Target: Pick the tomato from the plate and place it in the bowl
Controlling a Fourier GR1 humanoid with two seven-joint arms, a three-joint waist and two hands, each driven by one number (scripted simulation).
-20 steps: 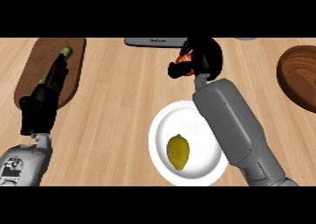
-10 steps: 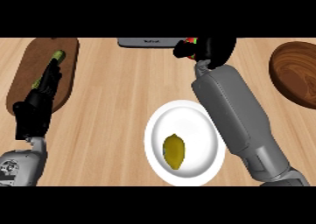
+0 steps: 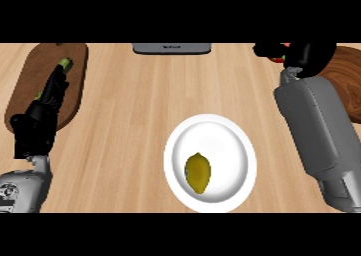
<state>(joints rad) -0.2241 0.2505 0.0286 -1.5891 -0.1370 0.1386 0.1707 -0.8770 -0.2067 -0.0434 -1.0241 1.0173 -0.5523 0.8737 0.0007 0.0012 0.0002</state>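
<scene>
The right hand curls its fingers round the tomato beside the bowl.

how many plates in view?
1. The white plate sits low centre with a yellow fruit on it. The brown bowl at the right edge and the board at left aren't plates.

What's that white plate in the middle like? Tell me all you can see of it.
The white plate is round, smooth and glossy, like glazed ceramic, with a shallow raised rim. It lies flat on the wooden counter, near the front centre. One yellow-green, lemon-shaped fruit rests on its lower half. No tomato lies on it, and neither hand touches it; the right forearm passes beside its right edge.
</scene>
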